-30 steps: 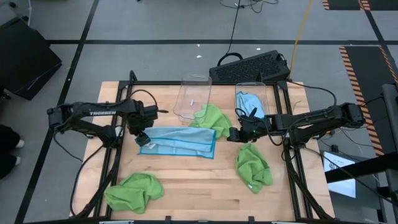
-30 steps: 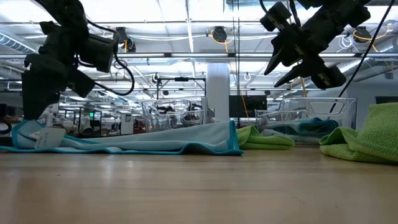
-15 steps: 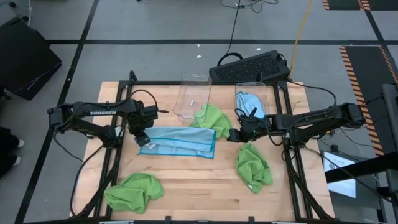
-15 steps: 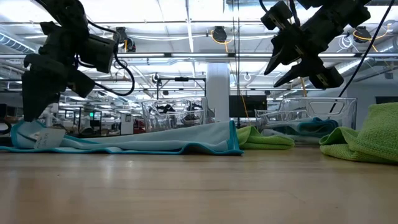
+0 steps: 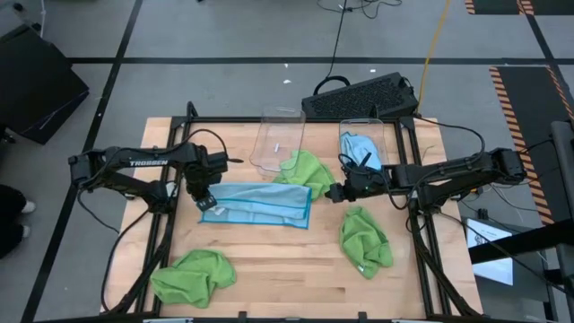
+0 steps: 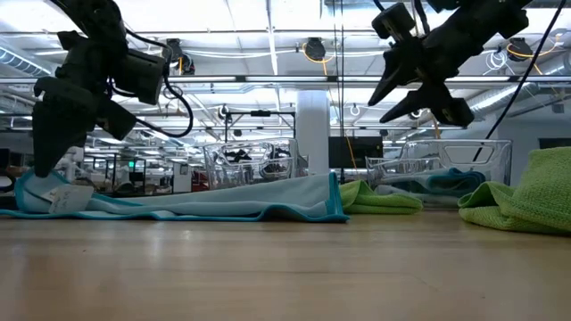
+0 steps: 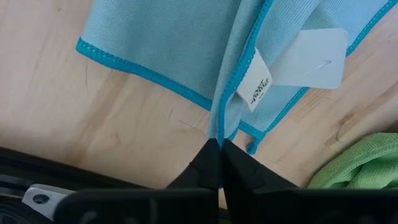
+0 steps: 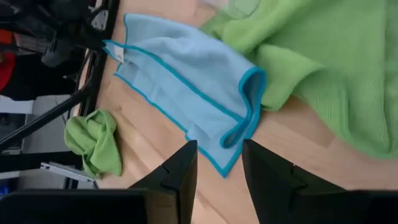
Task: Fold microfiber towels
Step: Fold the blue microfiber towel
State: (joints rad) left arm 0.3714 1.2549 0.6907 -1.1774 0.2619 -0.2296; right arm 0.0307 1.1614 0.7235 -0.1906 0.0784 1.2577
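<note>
left gripper (image 7: 219, 147) pinched shut on blue towel (image 5: 258, 205) corner, right gripper (image 5: 337, 193) jaws parted, hovering empty

Two matte-black jointed arms, looping black cables, white lettering, probably "TROSSEN", on the left one.

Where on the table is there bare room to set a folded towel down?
Bare wood runs along the front edge between the two crumpled green towels, below the blue towel. The back is crowded: clear bins, a third green towel and both grippers at the blue towel's ends.
</note>
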